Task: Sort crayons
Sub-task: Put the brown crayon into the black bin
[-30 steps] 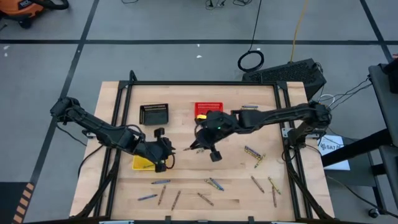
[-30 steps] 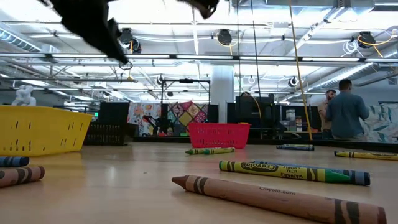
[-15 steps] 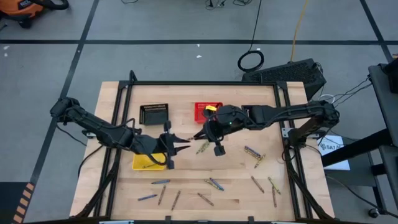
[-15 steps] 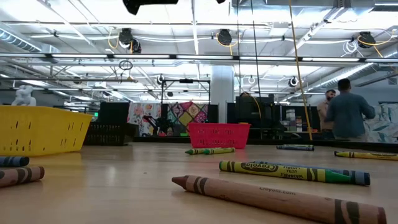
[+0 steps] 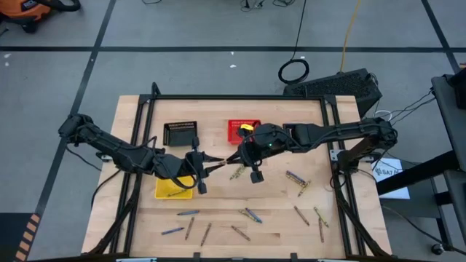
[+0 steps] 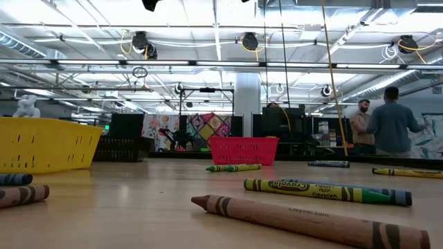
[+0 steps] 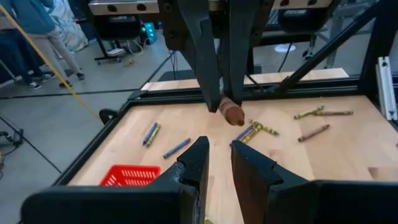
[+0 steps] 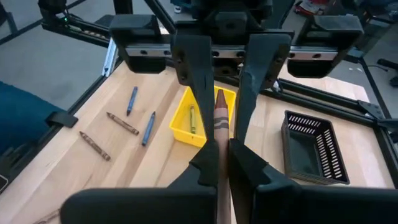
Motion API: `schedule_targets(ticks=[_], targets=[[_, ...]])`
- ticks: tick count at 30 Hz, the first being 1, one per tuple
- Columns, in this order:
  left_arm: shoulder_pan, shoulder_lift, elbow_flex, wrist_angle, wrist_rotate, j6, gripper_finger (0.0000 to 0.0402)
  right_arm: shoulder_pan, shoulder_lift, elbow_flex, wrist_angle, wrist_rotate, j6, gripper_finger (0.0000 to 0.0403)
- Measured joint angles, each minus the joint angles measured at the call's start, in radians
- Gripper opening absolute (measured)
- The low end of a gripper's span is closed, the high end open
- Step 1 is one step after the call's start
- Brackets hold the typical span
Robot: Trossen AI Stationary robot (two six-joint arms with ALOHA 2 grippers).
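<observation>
An open industrial lab: exposed ceiling pipes (image 6: 277,66), taped concrete floor (image 5: 218,65), framed wooden table (image 5: 233,218).

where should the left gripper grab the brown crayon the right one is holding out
On the free end of the brown crayon past the right gripper, coming head-on. It sticks out straight between the open fingers of the left gripper, which probably just needs to close across it.
</observation>
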Motion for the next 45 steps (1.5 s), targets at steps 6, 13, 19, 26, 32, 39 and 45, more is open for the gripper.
schedule_targets(ticks=[6, 13, 19, 26, 32, 39, 45], targets=[[-0.001, 0.0, 0.0, 0.001, 0.01, 0.013, 0.007, 0.0, 0.0, 0.0, -0.001, 0.0, 0.004, 0.0], [-0.001, -0.008, 0.0, 0.017, 0.015, 0.024, 0.007, 0.0, 0.0, 0.0, -0.007, 0.002, 0.007, 0.0], [-0.001, -0.013, 0.0, 0.038, 0.018, 0.027, 0.007, 0.0, 0.0, 0.0, -0.007, 0.002, 0.014, 0.0], [-0.001, -0.013, 0.0, 0.065, 0.074, 0.026, 0.007, 0.0, 0.001, 0.0, -0.007, 0.002, 0.019, 0.0], [0.0, -0.013, 0.0, 0.082, 0.085, 0.046, 0.007, 0.0, 0.001, 0.0, -0.008, 0.002, 0.019, 0.0], [0.0, -0.013, 0.0, 0.081, 0.091, 0.049, 0.007, 0.0, 0.001, 0.0, -0.008, 0.001, 0.019, 0.0], [0.006, -0.013, 0.0, 0.085, 0.091, 0.05, 0.0065, 0.0, 0.001, 0.0, -0.007, 0.002, 0.019, 0.0]])
